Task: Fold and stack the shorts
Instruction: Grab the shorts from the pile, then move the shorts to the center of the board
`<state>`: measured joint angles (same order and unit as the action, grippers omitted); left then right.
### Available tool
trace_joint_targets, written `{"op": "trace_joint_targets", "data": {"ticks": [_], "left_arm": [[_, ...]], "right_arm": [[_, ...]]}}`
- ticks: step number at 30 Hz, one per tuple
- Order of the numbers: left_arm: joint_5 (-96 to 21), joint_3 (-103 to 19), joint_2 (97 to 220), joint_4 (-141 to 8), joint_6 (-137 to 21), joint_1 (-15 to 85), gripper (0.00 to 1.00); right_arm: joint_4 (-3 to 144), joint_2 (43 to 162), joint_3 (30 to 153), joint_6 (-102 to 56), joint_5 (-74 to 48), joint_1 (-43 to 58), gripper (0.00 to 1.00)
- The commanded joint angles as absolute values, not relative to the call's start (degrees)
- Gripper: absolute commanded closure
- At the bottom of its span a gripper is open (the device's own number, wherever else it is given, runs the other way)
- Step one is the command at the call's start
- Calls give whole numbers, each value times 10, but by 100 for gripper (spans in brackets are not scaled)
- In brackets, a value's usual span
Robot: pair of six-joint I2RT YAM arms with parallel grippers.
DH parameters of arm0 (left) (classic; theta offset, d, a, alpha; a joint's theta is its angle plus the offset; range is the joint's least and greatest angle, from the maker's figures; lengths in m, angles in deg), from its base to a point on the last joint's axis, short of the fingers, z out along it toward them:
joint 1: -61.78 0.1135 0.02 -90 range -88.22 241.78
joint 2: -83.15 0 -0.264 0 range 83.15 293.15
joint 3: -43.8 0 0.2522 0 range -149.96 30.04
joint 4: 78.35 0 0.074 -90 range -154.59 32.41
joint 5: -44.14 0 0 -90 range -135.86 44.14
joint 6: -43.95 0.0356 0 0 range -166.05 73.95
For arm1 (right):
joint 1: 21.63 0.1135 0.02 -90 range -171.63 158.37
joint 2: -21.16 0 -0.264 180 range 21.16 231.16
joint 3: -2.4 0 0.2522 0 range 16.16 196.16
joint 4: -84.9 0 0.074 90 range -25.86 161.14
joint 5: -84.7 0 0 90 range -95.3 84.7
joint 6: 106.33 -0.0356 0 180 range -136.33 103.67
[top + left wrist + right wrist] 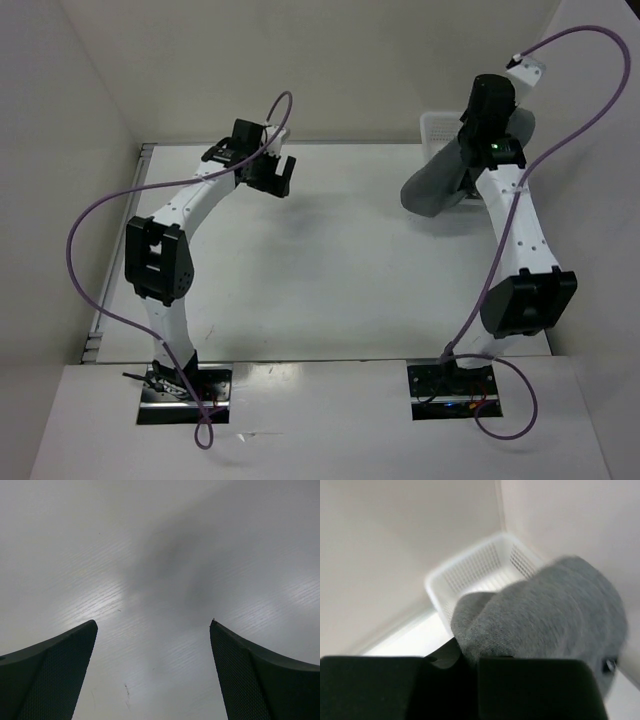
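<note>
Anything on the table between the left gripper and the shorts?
Nothing: the top view shows only bare table between the left gripper and the shorts.

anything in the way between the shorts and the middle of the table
Nothing visible. The right gripper holds the shorts up by the basket; the table towards the middle is bare. The left gripper hovers open, slightly left of centre.

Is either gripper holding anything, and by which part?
Right gripper grips the shorts by a bunched fold; which part cannot be told. Left gripper is open, empty.
</note>
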<state>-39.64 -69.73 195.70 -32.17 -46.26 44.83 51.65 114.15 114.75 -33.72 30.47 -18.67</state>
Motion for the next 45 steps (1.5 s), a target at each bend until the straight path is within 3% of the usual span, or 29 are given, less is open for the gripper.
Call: {"op": "trace_joint_targets", "data": {"ticks": [1,6,10,16,21,27,30,32,33,34,36,38,45], "left_arm": [[-394,-727,1899,-342,-461,449,0],[-405,-719,1843,-347,-461,449,0],[-438,-682,1788,-347,-461,449,0],[-450,-634,1705,-347,-461,478,0],[-473,-601,1670,-353,-461,527,0],[-467,-571,1664,-353,-461,560,0],[-473,-553,1664,-353,-461,560,0],[-480,-543,1670,-353,-461,560,0],[-487,-535,1675,-353,-461,560,0],[-487,-528,1675,-353,-461,560,0],[-487,-528,1687,-359,-461,560,0],[-482,-528,1695,-359,-461,560,0],[-481,-549,1811,-400,-461,560,0]], "right_arm": [[579,1063,1201,-306,261,-171,100],[616,967,1162,-318,-19,-171,100],[622,961,1188,-310,-282,-171,100],[613,1027,1299,-292,-453,-133,100],[611,1061,1288,-310,-463,-88,100],[537,1130,1265,-277,-379,60,100],[545,1175,1249,-335,-363,68,100],[510,1198,1235,-289,-335,68,99],[496,1198,1206,-220,-294,68,92],[480,1206,1182,-176,-276,68,74],[442,1206,1090,-103,-229,74,12],[453,1184,1035,-97,-169,74,0],[464,1172,973,-176,-175,17,0]]}}
